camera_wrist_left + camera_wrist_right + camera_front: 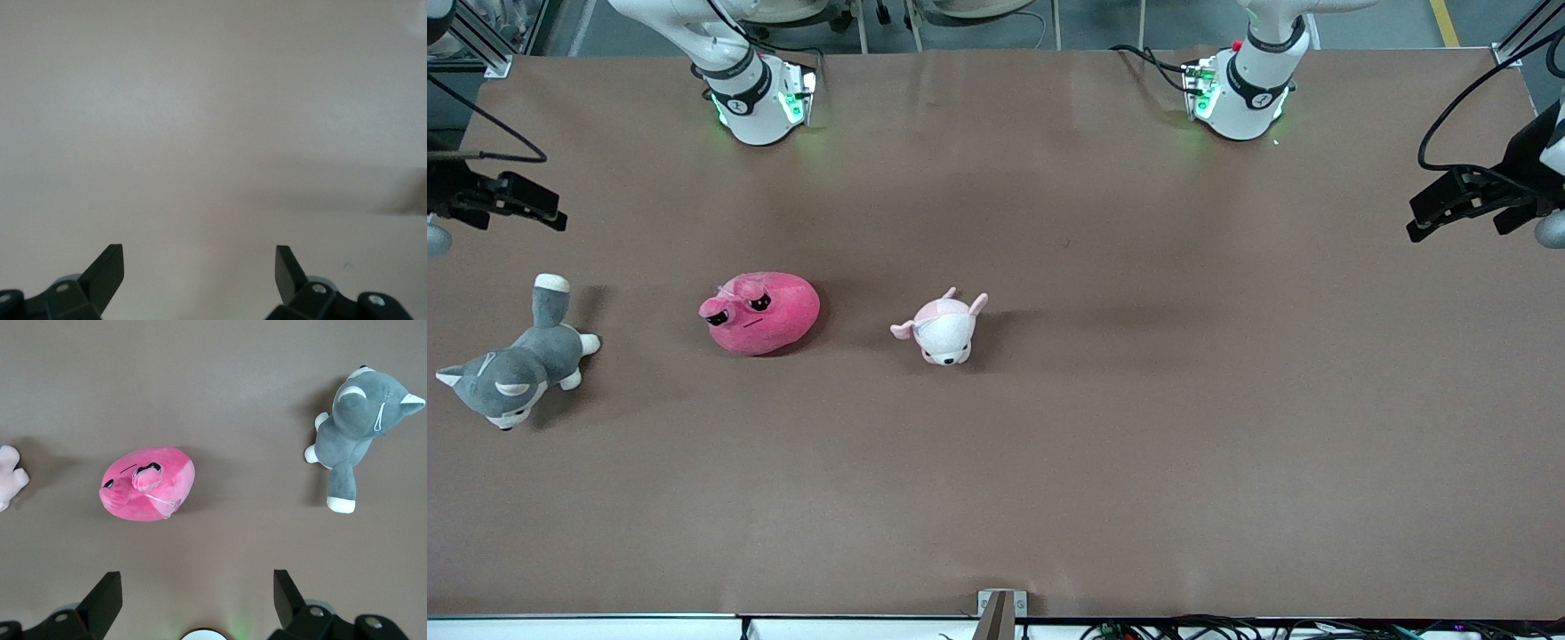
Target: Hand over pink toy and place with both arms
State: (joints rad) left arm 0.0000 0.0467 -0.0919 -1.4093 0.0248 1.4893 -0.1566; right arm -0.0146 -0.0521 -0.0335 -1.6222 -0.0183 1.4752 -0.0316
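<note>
The pink toy, a round hot-pink plush with sleepy dark eyes, lies on the brown table toward the right arm's end. It also shows in the right wrist view. My right gripper hangs high over the table near its own base, open, with nothing between its fingers and well apart from the toy. My left gripper is open too, over bare tabletop with no toy under it. Both hands show in the front view; so do the arms' bases.
A pale pink-and-white puppy plush lies beside the pink toy toward the table's middle. A grey-and-white dog plush lies at the right arm's end. My black grippers reach in over both table ends.
</note>
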